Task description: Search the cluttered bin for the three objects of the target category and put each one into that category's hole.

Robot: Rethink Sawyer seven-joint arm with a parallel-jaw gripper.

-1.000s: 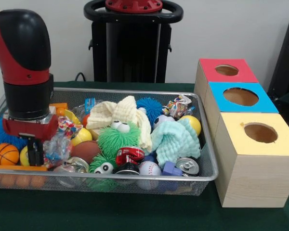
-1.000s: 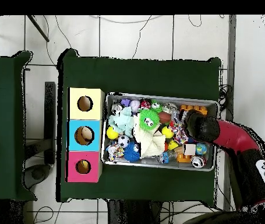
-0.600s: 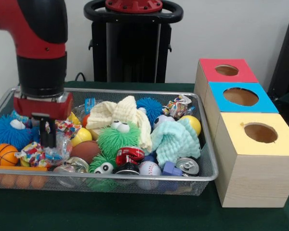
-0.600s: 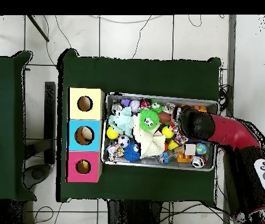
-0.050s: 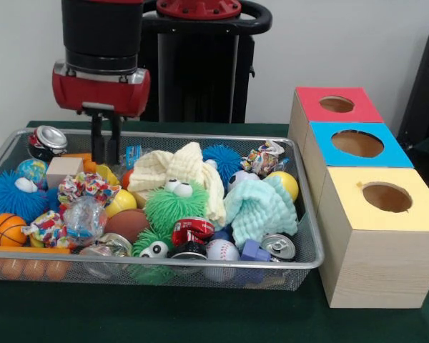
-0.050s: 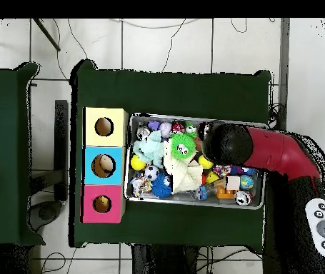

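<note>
My gripper (image 5: pixel 105 158) hangs over the front left part of the wire bin (image 5: pixel 200 264), its tips high above candy wrappers and a brown football. The dark fingers (image 5: pixel 97 139) stand close together with nothing between them. The bin holds balls such as a basketball (image 5: pixel 3 229) and a baseball (image 5: pixel 222 251). It also holds drink cans (image 5: pixel 46 139), a green fuzzy toy (image 5: pixel 175 204), a cream cloth (image 5: pixel 179 168) and a mint cloth (image 5: pixel 261 207). From overhead the arm (image 6: pixel 226 143) covers the gripper.
Three boxes with round top holes stand in a row beside the bin: red (image 5: pixel 365 111), blue (image 5: pixel 393 153) and yellow (image 5: pixel 379 250). Overhead they read yellow (image 6: pixel 92 127), blue (image 6: pixel 90 165), pink (image 6: pixel 90 205). Crumpled candy wrappers (image 5: pixel 86 187) lie below the gripper.
The gripper has risen out of the bin's left end and moved toward the middle, carrying nothing. A can, a globe ball and the wooden block are now uncovered.
</note>
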